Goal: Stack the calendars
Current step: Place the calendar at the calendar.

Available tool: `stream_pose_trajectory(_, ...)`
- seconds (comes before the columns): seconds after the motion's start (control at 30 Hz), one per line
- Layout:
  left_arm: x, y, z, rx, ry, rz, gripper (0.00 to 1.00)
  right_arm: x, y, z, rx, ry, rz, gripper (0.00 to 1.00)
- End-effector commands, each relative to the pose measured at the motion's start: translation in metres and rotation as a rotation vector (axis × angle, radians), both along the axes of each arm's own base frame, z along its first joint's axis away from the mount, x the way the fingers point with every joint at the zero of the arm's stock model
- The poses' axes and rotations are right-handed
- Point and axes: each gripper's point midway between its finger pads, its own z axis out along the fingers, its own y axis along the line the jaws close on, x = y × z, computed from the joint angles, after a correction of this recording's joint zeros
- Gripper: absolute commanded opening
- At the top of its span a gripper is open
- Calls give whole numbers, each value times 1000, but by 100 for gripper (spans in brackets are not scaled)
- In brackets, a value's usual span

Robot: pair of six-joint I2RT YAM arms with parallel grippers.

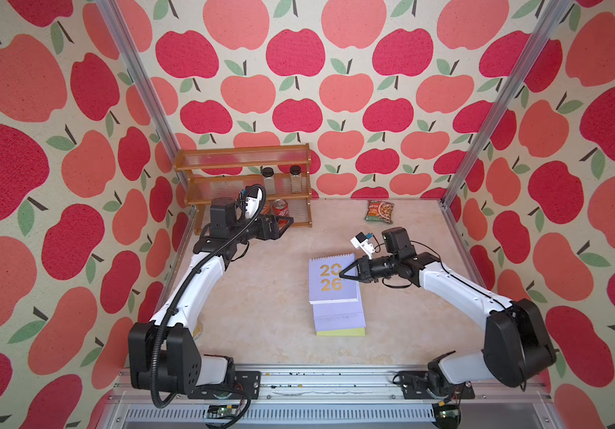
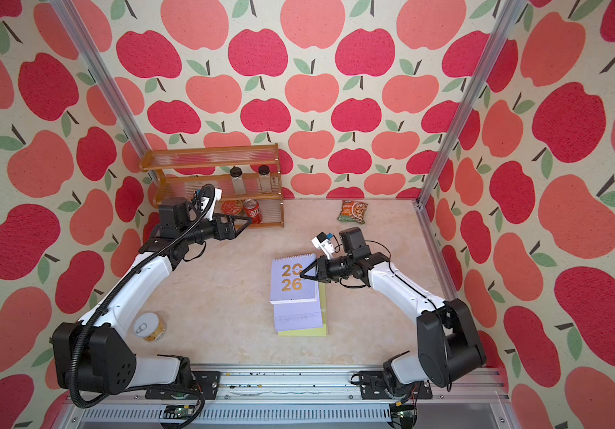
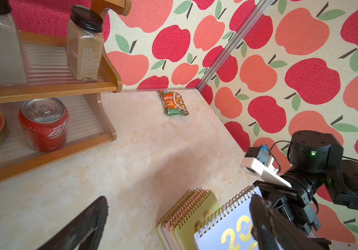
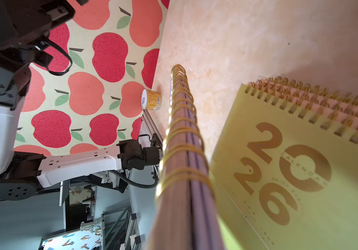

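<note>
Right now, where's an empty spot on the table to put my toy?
Bare spots: the middle, between shelf and calendar pile, and the front strip by the rail. Crowded where the right gripper holds the lilac calendar over the pile, and by the can.

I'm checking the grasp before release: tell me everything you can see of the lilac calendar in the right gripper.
The lilac calendar is a flat, card-covered pad, face up, with gold "20 26" numerals and a gold wire spiral along its far edge. The right gripper is shut on its right edge, holding its spiral end raised above the stack, whose top is a yellow-green calendar. Whether its near end touches the stack is unclear.
</note>
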Motion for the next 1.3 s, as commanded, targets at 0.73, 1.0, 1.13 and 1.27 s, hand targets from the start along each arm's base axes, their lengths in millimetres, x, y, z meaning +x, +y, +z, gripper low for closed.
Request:
stream_pose_trajectory(0.73, -3, -19, -2, -2, 1, -94, 99, 8, -14, -32, 46, 75, -48, 0)
stream_pose_trajectory(1.0, -2, -22, -4, -4, 14, -106, 99, 6, -17, -47, 15, 99, -54, 0)
stream_pose_trajectory(1.13, -2, -23, -6, -2, 19, -111, 99, 6, -19, -54, -11, 100, -66, 0)
stream_pose_trajectory(1.27, -2, -25, -8, -1, 27, -118, 99, 6, -22, -59, -42, 98, -77, 0)
